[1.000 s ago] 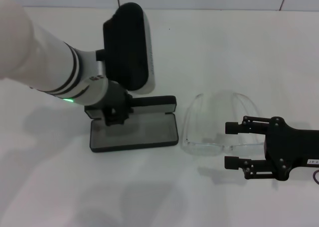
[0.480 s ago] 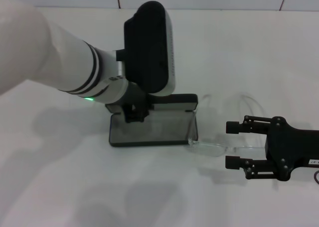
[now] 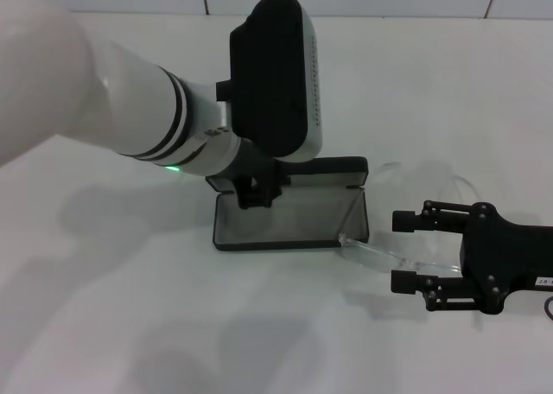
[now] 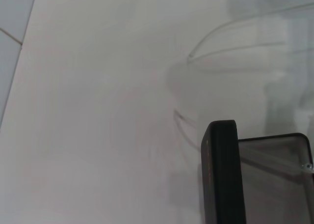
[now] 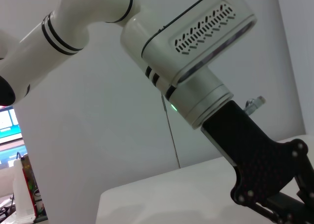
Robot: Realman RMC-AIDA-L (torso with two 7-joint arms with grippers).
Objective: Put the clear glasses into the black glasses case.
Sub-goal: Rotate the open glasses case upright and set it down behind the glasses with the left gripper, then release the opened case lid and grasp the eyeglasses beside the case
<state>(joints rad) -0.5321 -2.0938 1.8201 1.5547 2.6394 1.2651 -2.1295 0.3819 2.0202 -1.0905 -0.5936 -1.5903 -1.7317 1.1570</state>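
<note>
The black glasses case [image 3: 289,225] lies open on the white table, grey lining up, its lid [image 3: 315,171] raised along the far side. My left gripper [image 3: 253,191] is shut on the case's back left part. The clear glasses [image 3: 373,254] lie against the case's right end, and their temples [image 3: 454,187] curve away behind. My right gripper [image 3: 394,251] stands open above the table, and the lens's right part shows between its fingers. The left wrist view shows the case's edge [image 4: 221,175] and the glasses' faint outline [image 4: 230,25].
The white table [image 3: 130,325] runs to a tiled wall at the back. My left forearm [image 3: 130,109] and its wrist camera housing [image 3: 276,74] hang over the case. The right wrist view shows the left arm [image 5: 196,52] in front of a wall.
My left arm has slid the open case to the right until its right end meets the glasses, and the glasses have shifted right. The right gripper has stayed in place.
</note>
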